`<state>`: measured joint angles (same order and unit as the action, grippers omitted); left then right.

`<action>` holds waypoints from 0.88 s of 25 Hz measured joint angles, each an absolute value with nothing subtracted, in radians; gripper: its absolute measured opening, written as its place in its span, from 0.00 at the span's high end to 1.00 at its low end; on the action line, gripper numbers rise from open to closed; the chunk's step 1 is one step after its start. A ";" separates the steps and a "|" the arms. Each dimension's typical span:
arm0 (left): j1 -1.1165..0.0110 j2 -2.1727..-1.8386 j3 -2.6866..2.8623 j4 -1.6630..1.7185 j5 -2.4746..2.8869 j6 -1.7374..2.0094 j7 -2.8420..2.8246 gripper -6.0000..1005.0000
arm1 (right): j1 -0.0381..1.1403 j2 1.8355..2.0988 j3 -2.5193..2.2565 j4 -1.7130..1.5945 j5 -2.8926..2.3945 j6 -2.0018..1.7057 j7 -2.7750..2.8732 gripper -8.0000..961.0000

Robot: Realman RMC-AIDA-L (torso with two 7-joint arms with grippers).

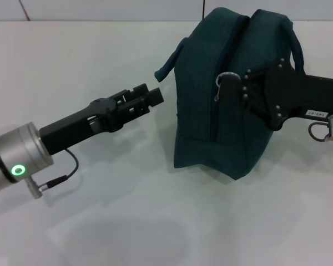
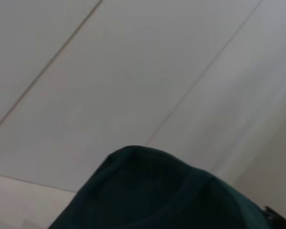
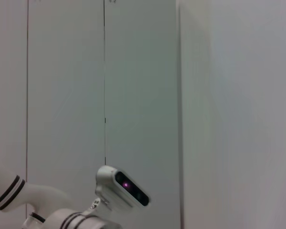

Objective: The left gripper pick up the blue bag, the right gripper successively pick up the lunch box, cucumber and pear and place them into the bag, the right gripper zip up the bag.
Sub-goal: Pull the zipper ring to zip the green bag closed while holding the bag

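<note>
White tabletop (image 1: 116, 221), matte and plain, with a faint soft shadow toward its near edge. Pale wall panels (image 3: 138, 71) divided by thin dark vertical seams. Light panelled surface (image 2: 109, 71) crossed by thin diagonal seams.

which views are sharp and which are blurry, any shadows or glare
Head view: sharp, evenly lit, with soft shadows on the white table under the blue bag and the left gripper; the right gripper sits at the zipper ring. Left wrist view: soft and out of focus, the bag a dark blur. Right wrist view: fairly clear, flat light on pale wall panels, no glare.
</note>
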<state>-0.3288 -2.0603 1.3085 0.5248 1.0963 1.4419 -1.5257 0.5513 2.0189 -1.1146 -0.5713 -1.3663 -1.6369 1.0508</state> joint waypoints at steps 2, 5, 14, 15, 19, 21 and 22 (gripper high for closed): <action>-0.326 -2.054 1.309 0.525 1.099 1.468 -1.524 0.34 | 0.552 2.019 -1.115 -0.571 -1.366 -1.634 1.051 0.99; -0.326 -2.053 1.308 0.525 1.115 1.480 -1.515 0.35 | 0.553 2.019 -1.115 -0.570 -1.366 -1.633 1.051 0.99; -0.364 -2.081 1.309 0.516 1.149 1.473 -1.511 0.35 | 0.557 2.019 -1.115 -0.569 -1.367 -1.633 1.052 0.99; -0.372 -2.082 1.309 0.509 1.149 1.469 -1.511 0.35 | 0.557 2.019 -1.116 -0.569 -1.367 -1.633 1.052 0.99; -0.406 -2.083 1.308 0.476 1.149 1.460 -1.514 0.35 | 0.559 2.020 -1.117 -0.569 -1.367 -1.633 1.052 0.99; -0.414 -2.083 1.309 0.472 1.149 1.460 -1.514 0.35 | 0.559 2.020 -1.117 -0.569 -1.367 -1.633 1.052 0.99; -0.416 -2.083 1.309 0.472 1.149 1.459 -1.513 0.35 | 0.559 2.020 -1.117 -0.569 -1.367 -1.633 1.052 0.99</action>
